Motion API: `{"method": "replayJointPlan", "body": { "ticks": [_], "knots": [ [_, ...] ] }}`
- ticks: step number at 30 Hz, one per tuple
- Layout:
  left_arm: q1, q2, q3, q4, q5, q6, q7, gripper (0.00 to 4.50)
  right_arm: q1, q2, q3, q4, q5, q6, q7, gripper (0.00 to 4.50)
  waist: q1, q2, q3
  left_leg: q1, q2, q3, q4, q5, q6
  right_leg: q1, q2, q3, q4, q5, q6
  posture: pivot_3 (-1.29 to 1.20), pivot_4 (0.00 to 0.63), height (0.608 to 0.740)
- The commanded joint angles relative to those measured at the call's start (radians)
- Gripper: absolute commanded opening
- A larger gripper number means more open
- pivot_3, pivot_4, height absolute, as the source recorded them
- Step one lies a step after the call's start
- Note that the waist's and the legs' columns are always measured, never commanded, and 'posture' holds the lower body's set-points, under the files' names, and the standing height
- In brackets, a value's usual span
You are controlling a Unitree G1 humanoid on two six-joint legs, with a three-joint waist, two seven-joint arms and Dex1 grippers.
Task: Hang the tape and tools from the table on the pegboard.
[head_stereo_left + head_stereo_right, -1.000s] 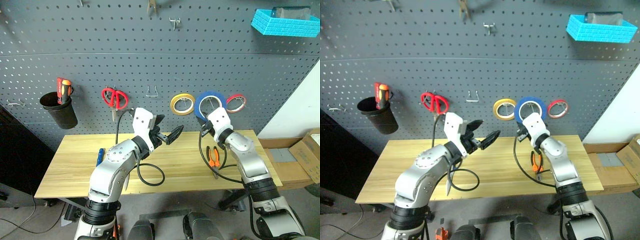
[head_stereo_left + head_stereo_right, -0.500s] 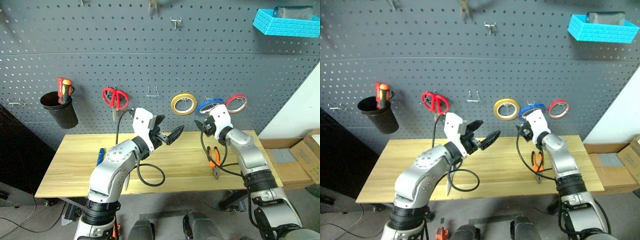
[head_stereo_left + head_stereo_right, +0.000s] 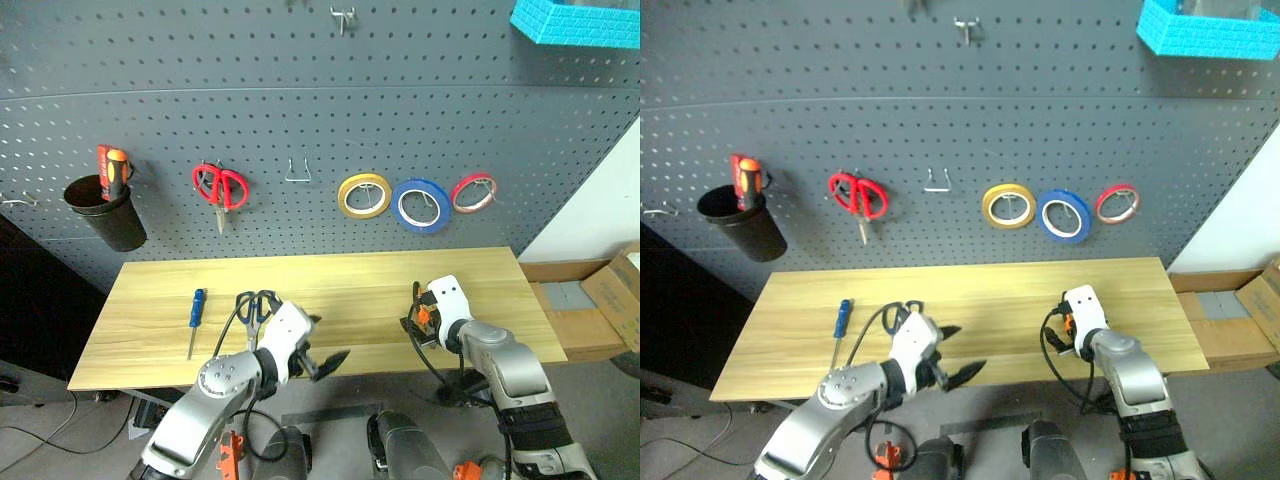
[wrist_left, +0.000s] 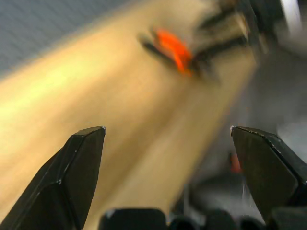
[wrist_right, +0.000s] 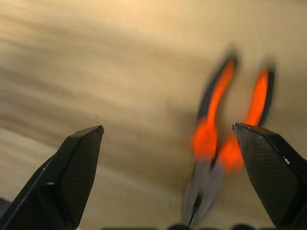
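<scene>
**Tape hung, three tools left on the table**

The blue tape roll [image 3: 421,205] hangs on a hook of the pegboard [image 3: 300,120], between the yellow roll [image 3: 364,195] and the red roll [image 3: 473,191], so that part of the task looks done. The tools are not yet hung. The pliers [image 5: 218,139] lie on the table [image 3: 330,290] below the blue roll, near the table's front edge, just under the right gripper [image 5: 170,172], whose fingers stand wide apart with the pliers between them, not yet gripped. The blue-handled scissors [image 3: 254,304] lie far to the left of the blue roll, near the front edge, and the blue screwdriver [image 3: 196,314] lies left of them. The left gripper [image 3: 322,354] hangs past the front edge, right of the scissors, fingers spread and empty.

Judging from this, one item of four is done; the pliers seem the next to be picked up.

Count: three tape rolls on the board, one blue. One pair of red scissors [image 3: 219,187] and one bare hook [image 3: 296,172] hang left of the yellow roll. One black cup [image 3: 100,208] with a red screwdriver at the far left. Three tools on the table. Two grippers.
</scene>
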Motion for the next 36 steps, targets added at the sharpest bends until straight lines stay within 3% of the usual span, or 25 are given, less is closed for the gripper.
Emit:
{"method": "replayJointPlan", "body": {
  "ticks": [1, 8, 11, 20, 25, 27, 31, 36],
  "knots": [
    [-0.022, -0.005, -0.006, 0.002, 0.019, -0.062, -0.027, 4.5, -0.119, 0.011, -0.086, 0.104, 0.01, 0.051, -0.068, 4.48, -0.006, 0.001, 0.019, -0.003, 0.0, 0.001, 0.0, 0.0, 0.0, -0.003, 0.0, 0.001, 0.0, 0.0, 0.0, -0.04, 0.276, 0.74],
    [-0.055, -0.021, 0.02, 0.011, 0.015, -0.051, -0.029, 4.5, -0.282, -0.006, -0.14, 0.355, 0.013, 0.017, -0.131, 4.48, -0.014, -0.001, 0.036, -0.024, -0.002, 0.002, -0.001, -0.001, 0.004, -0.021, 0.0, 0.001, 0.0, 0.006, 0.006, -0.02, 0.303, 0.74],
    [-0.047, -0.018, 0.034, -0.005, 0.011, -0.042, -0.025, 4.5, -0.312, -0.001, -0.152, 0.417, 0.022, 0.02, -0.144, 4.48, -0.014, -0.001, 0.043, -0.026, 0.0, 0.001, -0.002, -0.007, 0.012, -0.021, -0.005, 0.0, 0.0, 0.004, 0.004, -0.01, 0.308, 0.74],
    [-0.01, -0.02, 0.058, -0.052, 0.011, -0.016, -0.006, 4.5, -0.372, 0.015, -0.152, 0.554, 0.032, 0.015, -0.166, 4.48, -0.018, -0.007, 0.056, -0.024, -0.003, -0.001, 0.0, -0.007, 0.012, -0.019, -0.012, -0.001, -0.002, 0.002, 0.007, 0.02, 0.316, 0.74],
    [-0.004, -0.025, 0.059, -0.063, 0.012, -0.009, 0.0, 4.5, -0.415, 0.0, -0.13, 0.613, 0.025, -0.033, -0.143, 2.99, -0.019, -0.007, 0.057, -0.022, -0.002, -0.001, 0.0, -0.007, 0.012, -0.018, -0.01, -0.002, -0.001, 0.0, 0.012, 0.02, 0.312, 0.74],
    [-0.008, -0.03, 0.056, -0.059, 0.013, -0.012, 0.002, 4.5, -0.424, -0.007, -0.114, 0.626, 0.02, -0.055, -0.125, 2.78, -0.019, -0.007, 0.057, -0.022, -0.002, -0.001, 0.0, -0.007, 0.012, -0.018, -0.009, -0.002, -0.001, 0.0, 0.012, 0.02, 0.304, 0.74],
    [-0.011, -0.046, 0.059, -0.06, 0.004, -0.01, 0.009, 4.5, -0.411, -0.031, -0.042, 0.566, 0.011, -0.108, -0.042, 2.78, -0.02, -0.007, 0.057, -0.022, -0.002, 0.0, 0.0, -0.007, 0.012, -0.018, -0.009, -0.002, -0.001, 0.0, 0.012, 0.02, 0.289, 0.74],
    [0.046, -0.086, 0.123, -0.132, -0.074, 0.042, 0.038, 4.5, -0.296, -0.084, 0.072, 0.212, 0.044, -0.199, 0.127, 2.78, -0.019, -0.007, 0.057, -0.025, -0.002, -0.002, -0.001, -0.007, 0.012, -0.021, -0.011, -0.002, -0.001, 0.001, 0.01, 0.01, 0.258, 0.74]
  ]
}}
